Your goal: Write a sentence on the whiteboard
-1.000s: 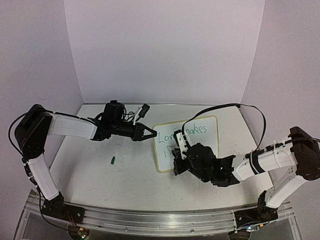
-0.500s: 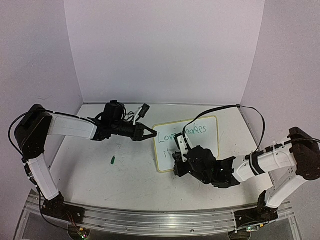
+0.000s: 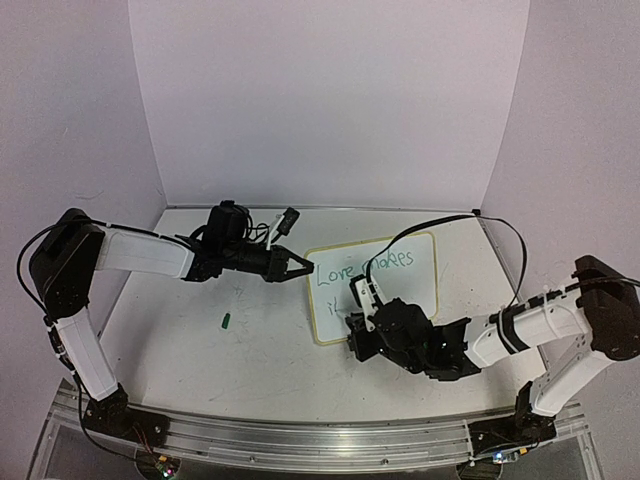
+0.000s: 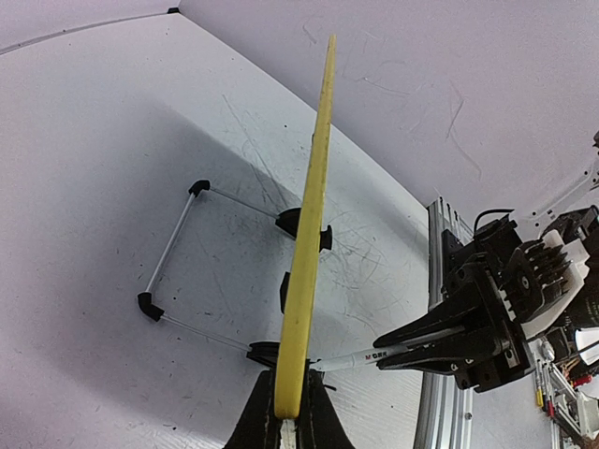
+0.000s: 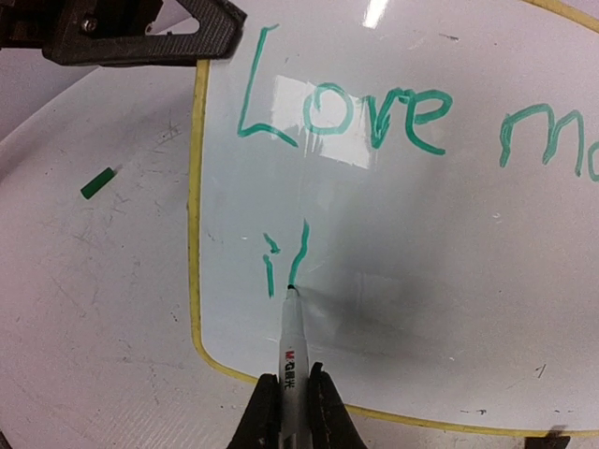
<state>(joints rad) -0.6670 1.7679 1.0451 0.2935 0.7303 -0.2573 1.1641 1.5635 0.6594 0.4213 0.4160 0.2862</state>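
The left arm (image 3: 140, 252) reaches across the white table (image 3: 200, 370) from the left wall. A small green marker cap (image 3: 227, 320) lies loose on the tabletop in front of it. The left gripper (image 4: 290, 421) has its fingers pressed tight on the left edge of the whiteboard (image 3: 420, 285), pinching the pale-yellow frame. The board sits right of centre, its face leaning back and turned towards the arms' bases. In the left wrist view it is propped on black clip feet and a thin wire stand (image 4: 173, 253) behind it. Green handwriting runs across the top of the board: "Love" (image 5: 346, 108), followed by a second word partly hidden by the right arm. Below it, a second line has begun with an "i" and a slanted stroke (image 5: 299, 253). The tip of a white marker (image 5: 290, 346) touches the foot of that stroke. The right gripper (image 5: 288, 402) is clamped around the marker's barrel at the board's lower left corner. The right arm (image 3: 530, 325) stretches in low from the right.
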